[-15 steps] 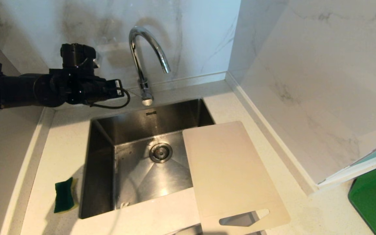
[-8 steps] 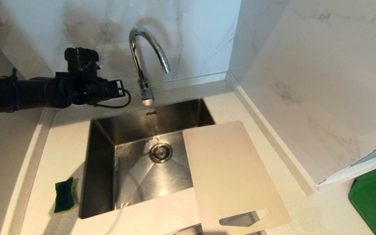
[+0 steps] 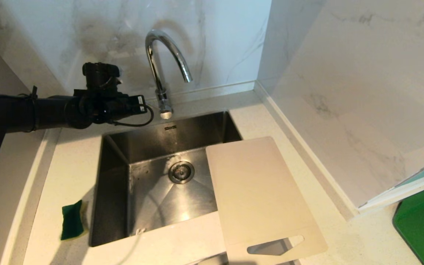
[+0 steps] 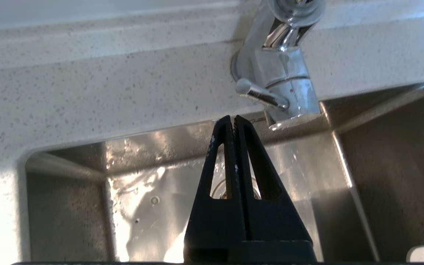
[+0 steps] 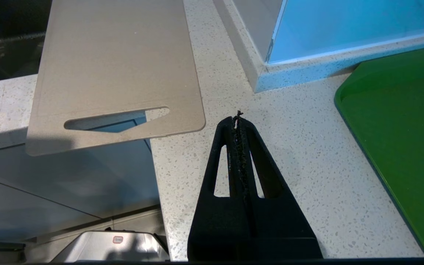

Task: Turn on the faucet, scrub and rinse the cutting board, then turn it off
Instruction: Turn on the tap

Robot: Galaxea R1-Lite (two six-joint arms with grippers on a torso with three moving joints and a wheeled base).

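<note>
Over the back left corner of the sink [image 3: 116, 147], the left gripper [image 4: 233, 119] hung with its two black fingers pressed together on nothing, tips just short of the small lever [image 4: 260, 95] at the foot of the faucet [image 3: 162, 62]. That looked like the opening step: getting the water on. No stream showed under the spout, so I judged the tap shut, and the next move would call for a sideways nudge of that thin lever with the closed tips, aimed carefully because it is slim and slick. The right gripper [image 5: 238, 119] sat parked above the counter [image 5: 289, 154], fingers together too, empty. The cutting board [image 3: 260, 195], pale, flat and dry-looking, lay across the sink's right rim, handle slot poking past the counter's front edge. A green sponge [image 3: 73, 220] waited left of the basin.
</note>
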